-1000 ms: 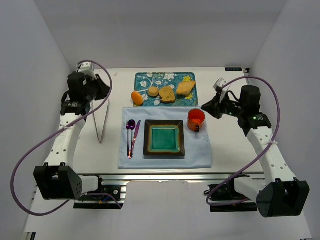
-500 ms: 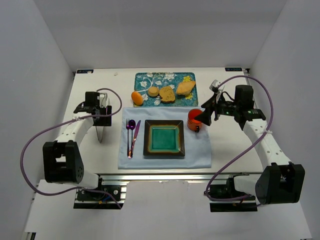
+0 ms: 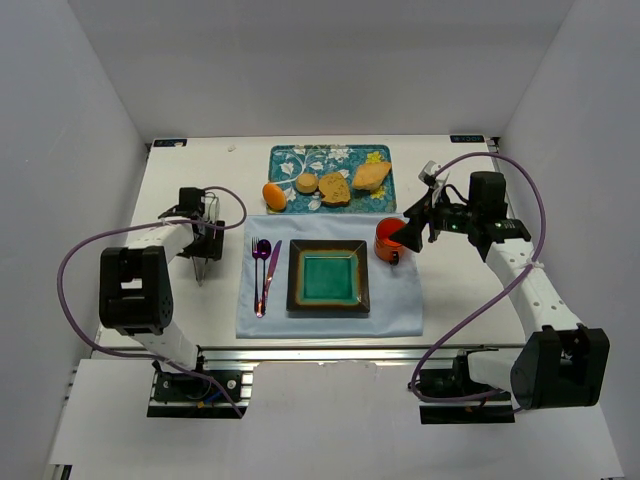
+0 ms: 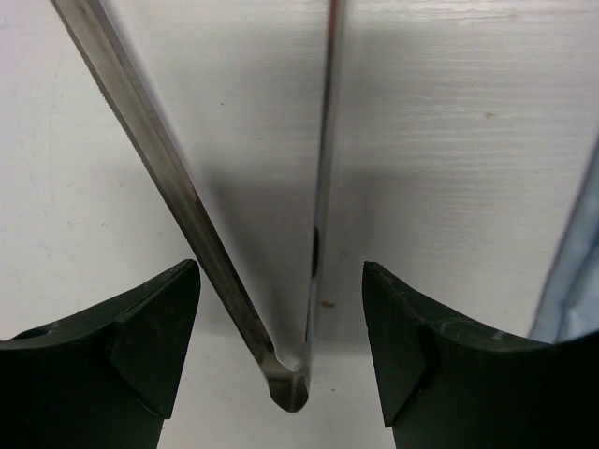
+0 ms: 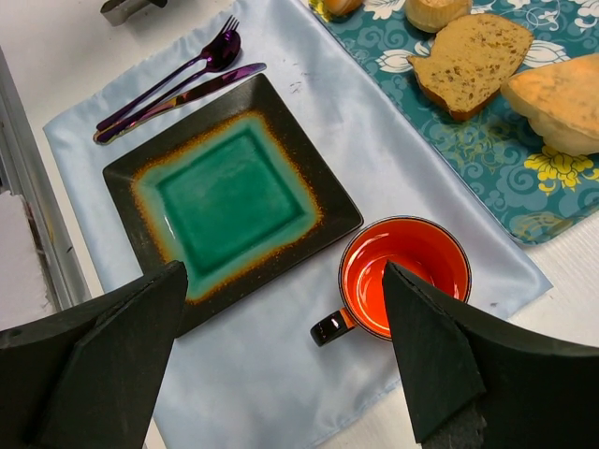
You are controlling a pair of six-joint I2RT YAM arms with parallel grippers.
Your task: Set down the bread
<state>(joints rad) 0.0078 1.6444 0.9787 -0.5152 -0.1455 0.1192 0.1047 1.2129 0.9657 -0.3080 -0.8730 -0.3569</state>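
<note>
The bread lies on a teal flowered tray (image 3: pixel 380 157) at the back: a brown slice (image 3: pixel 334 189) (image 5: pixel 473 61), a larger golden piece (image 3: pixel 371 176) (image 5: pixel 560 96) and a small roll (image 3: pixel 306 183). My right gripper (image 3: pixel 410 235) (image 5: pixel 281 271) hangs open over the orange mug (image 3: pixel 392 240) (image 5: pixel 405 274) and the plate's corner, holding nothing. My left gripper (image 3: pixel 205 228) (image 4: pixel 281 271) is down at the table, open. The joined end of metal tongs (image 3: pixel 203 262) (image 4: pixel 288 382) lies between its fingers without being gripped.
A square green plate (image 3: pixel 328 277) (image 5: pixel 225 192) sits on a pale blue cloth (image 3: pixel 400 305), with a purple fork and spoon (image 3: pixel 258 272) and a knife (image 3: pixel 272 262) to its left. An orange fruit (image 3: pixel 274 196) rests by the tray's left edge.
My left arm dropped from a raised pose to the table at the tongs, and its jaws opened. My right gripper shifted a little left toward the mug.
</note>
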